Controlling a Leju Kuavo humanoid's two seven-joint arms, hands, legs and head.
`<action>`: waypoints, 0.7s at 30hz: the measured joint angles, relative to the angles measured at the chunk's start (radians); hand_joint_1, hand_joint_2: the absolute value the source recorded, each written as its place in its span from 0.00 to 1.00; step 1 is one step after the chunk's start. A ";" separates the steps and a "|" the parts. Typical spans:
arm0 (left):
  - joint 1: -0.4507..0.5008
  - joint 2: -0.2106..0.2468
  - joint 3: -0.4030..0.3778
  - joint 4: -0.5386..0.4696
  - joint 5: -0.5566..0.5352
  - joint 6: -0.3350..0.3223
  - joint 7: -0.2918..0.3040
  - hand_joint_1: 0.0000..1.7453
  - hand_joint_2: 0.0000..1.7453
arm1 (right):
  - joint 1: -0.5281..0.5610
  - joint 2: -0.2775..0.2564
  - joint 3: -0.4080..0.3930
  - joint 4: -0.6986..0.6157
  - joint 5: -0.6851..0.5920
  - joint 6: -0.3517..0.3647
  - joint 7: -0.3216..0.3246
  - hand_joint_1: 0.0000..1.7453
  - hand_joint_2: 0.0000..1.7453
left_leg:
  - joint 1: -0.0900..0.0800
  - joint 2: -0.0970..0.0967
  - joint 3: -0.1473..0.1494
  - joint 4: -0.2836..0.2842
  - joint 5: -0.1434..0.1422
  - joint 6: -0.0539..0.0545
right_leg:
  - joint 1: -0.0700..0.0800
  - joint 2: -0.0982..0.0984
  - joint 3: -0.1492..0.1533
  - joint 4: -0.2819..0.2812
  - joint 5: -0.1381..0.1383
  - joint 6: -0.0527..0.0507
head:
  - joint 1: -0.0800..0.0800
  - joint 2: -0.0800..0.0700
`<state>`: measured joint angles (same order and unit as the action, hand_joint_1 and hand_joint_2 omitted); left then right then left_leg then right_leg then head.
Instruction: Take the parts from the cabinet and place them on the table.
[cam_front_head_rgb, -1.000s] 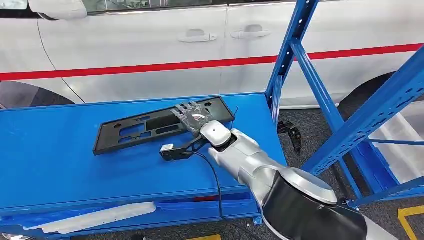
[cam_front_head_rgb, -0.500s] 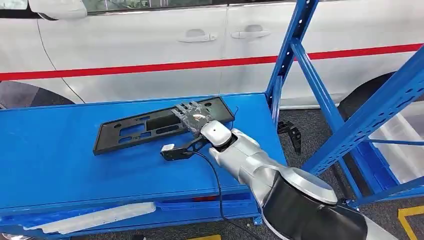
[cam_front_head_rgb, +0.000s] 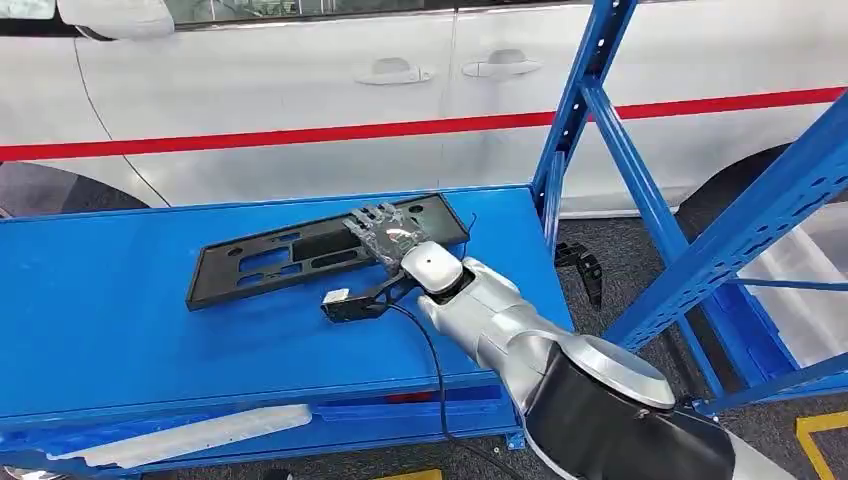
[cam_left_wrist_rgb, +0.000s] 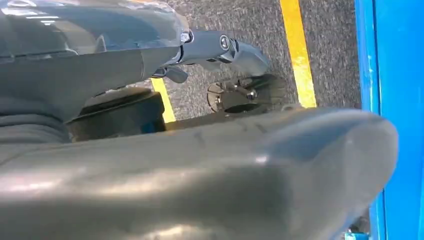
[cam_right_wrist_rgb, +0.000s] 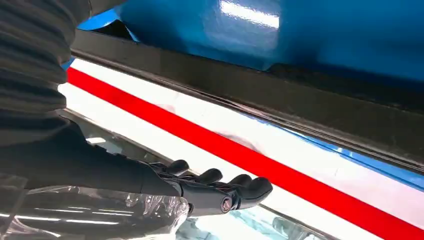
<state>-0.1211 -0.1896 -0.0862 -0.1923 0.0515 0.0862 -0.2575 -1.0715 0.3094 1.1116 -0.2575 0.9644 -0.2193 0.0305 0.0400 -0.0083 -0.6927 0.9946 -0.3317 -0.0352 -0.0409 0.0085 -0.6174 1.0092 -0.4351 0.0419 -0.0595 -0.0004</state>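
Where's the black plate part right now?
Head view: the black plate part lies flat on the blue table, toward its far right side, with the right robot hand over its right end.

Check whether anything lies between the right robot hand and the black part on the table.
Nothing visible does: the right robot hand is already over the black part, which lies flat on the blue table.
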 joint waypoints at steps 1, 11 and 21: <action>0.000 0.000 0.000 0.000 0.000 -0.001 0.000 0.00 0.00 | 0.000 0.000 0.000 0.000 0.000 0.000 -0.001 0.00 1.00 | 0.000 0.000 0.000 0.000 0.000 0.000 | 0.000 0.000 0.000 0.000 0.000 0.000 | 0.000 0.000; -0.001 0.000 0.000 0.000 0.000 -0.001 0.003 0.00 0.00 | 0.001 0.003 0.000 0.001 0.006 -0.001 0.001 0.00 1.00 | 0.000 0.000 0.000 0.000 0.000 0.000 | 0.000 0.000 0.000 0.000 0.000 0.000 | 0.000 0.000; -0.003 -0.002 0.000 0.000 0.000 0.000 0.004 0.00 0.00 | 0.001 0.011 -0.001 0.001 0.025 0.000 0.001 0.00 1.00 | 0.000 0.000 0.000 0.000 0.000 0.000 | 0.000 0.000 0.000 0.000 0.000 0.000 | 0.000 0.000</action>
<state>-0.1243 -0.1911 -0.0862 -0.1923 0.0519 0.0858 -0.2533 -1.0703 0.3204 1.1105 -0.2564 0.9892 -0.2193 0.0317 0.0400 -0.0083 -0.6927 0.9946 -0.3317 -0.0352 -0.0409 0.0085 -0.6175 1.0092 -0.4351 0.0419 -0.0595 -0.0004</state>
